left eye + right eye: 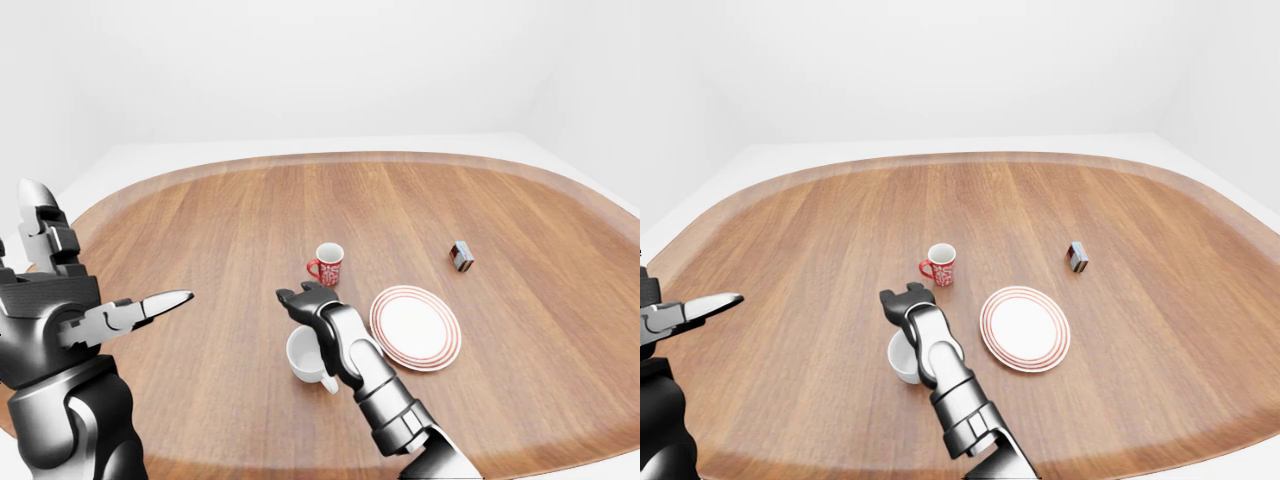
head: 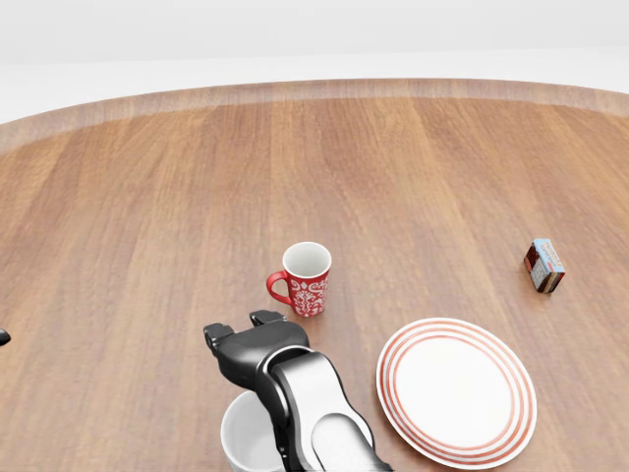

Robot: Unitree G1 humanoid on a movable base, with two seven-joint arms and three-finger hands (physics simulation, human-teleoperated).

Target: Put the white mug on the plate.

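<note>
White mug (image 1: 303, 355) sits on the wooden table (image 1: 200, 230), just beside the plate (image 1: 416, 327) at about the plate's 9 o'clock in the left-eye view, upright, mouth up, not yet on the plate. Red patterned mug (image 2: 306, 278) stands at roughly 12 o'clock from the white one, apart from it; a small box (image 2: 543, 265) lies well off at the plate's 1 o'clock (no part in the job).

Right hand (image 1: 305, 303) hangs over the white mug's far rim, wrist covering much of the cup. Fingers look curled near the rim, but whether they actually pinch it I can't tell; the arm hides the contact. Left hand (image 1: 95, 315) is held up at the left edge of the left-eye view, fingers spread, holding nothing.

Handling, as a judgement: prob. ceramic, so stiff, smooth and a bit slippery, breakable if dropped or knocked vs. the plate. Light enough for one hand. Best hold: pinch the rim wall w/ one finger inside, or take the handle, which seems to point toward 5 o'clock. Lift clear of the plate's edge, set down at its centre.
</note>
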